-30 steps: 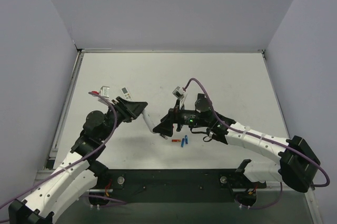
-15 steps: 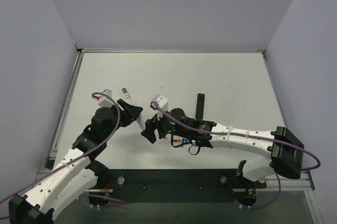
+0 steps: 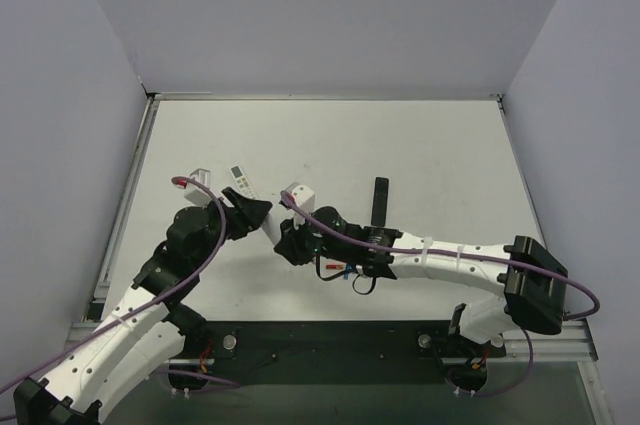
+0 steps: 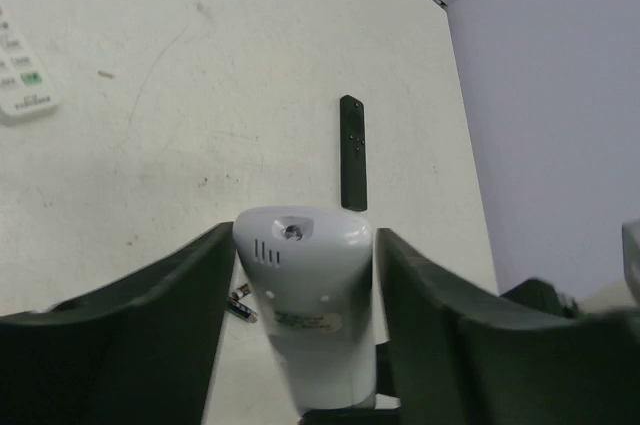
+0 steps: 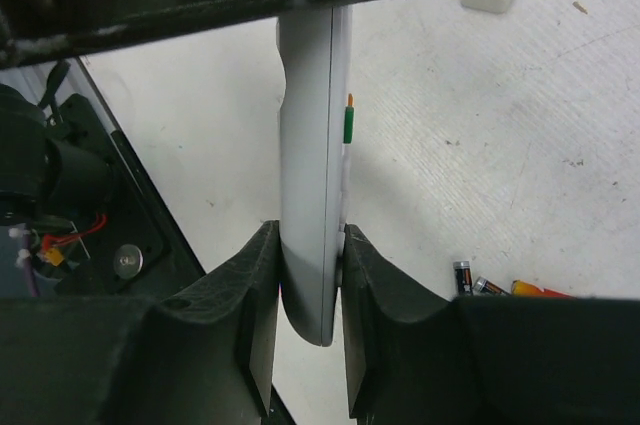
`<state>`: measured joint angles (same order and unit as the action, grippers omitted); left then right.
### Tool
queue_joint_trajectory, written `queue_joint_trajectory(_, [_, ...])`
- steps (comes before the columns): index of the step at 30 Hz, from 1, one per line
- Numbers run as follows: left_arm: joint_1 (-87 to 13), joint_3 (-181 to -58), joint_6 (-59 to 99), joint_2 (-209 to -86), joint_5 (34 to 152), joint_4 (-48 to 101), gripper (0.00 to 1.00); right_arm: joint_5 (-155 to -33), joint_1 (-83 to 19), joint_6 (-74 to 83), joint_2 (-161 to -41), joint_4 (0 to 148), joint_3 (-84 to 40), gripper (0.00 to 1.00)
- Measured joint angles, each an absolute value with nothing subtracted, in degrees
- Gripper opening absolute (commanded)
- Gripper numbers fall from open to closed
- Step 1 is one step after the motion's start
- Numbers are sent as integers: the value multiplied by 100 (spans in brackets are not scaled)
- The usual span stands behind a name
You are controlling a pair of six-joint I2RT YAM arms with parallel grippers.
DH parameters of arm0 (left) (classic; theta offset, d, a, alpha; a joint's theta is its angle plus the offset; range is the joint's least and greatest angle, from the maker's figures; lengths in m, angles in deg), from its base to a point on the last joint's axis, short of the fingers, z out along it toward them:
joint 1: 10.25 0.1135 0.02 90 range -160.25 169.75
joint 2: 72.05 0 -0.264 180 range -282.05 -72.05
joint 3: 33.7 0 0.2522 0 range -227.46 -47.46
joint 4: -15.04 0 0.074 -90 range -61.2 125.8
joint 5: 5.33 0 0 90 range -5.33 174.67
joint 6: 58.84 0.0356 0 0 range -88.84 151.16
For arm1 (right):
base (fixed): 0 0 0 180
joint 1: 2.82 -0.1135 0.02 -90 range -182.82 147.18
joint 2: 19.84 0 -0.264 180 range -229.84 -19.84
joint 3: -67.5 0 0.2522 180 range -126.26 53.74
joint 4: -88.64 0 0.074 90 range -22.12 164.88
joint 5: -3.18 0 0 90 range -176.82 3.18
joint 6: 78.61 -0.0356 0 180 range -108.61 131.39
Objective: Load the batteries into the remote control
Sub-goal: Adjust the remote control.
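The white remote control hangs above the table left of centre, between both grippers. My right gripper is shut on its lower end, a pad pressed to each flat face. My left gripper stands open around its other end, with a thin gap showing beside the right finger. A blue battery peeks out on the table under my right arm. Small cells lie on the table below the remote control, their colours unclear there.
A second white remote lies on the table behind my left gripper. A slim black remote lies right of centre. A red cell sits beside the dark ones. The black base rail runs along the near edge.
My right arm swung left to the remote control and its jaws closed on the lower end. My left gripper's jaws widened around the remote control.
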<state>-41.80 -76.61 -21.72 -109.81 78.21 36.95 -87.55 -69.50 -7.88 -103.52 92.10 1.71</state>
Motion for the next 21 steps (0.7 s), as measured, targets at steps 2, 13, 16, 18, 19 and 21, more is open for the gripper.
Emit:
queue_joint_trajectory(2, [-4176,-7630,-1945,-10822,7939,3577,91,-8919,-6865,-950,-10188,9183,182,2])
queue_joint_trajectory(13, [-4103,-7053,-1328,-9539,8698,1747,97,-10471,-5794,-2047,-8925,10178,1102,0])
queue_joint_trajectory(16, [-4088,-6701,-1457,-9722,9113,807,97,-11017,-5658,-2360,-8898,10687,1255,0])
queue_joint_trajectory(18, [-4090,-6541,-1575,-9987,9343,265,97,-11413,-5551,-2650,-8898,11080,1364,0])
queue_joint_trajectory(19, [-4090,-6509,-1647,-10170,9456,12,97,-11596,-5494,-2792,-8901,11284,1414,0])
queue_joint_trajectory(21, [-4088,-6504,-1761,-10479,9629,-375,97,-11876,-5413,-3013,-8912,11616,1465,0])
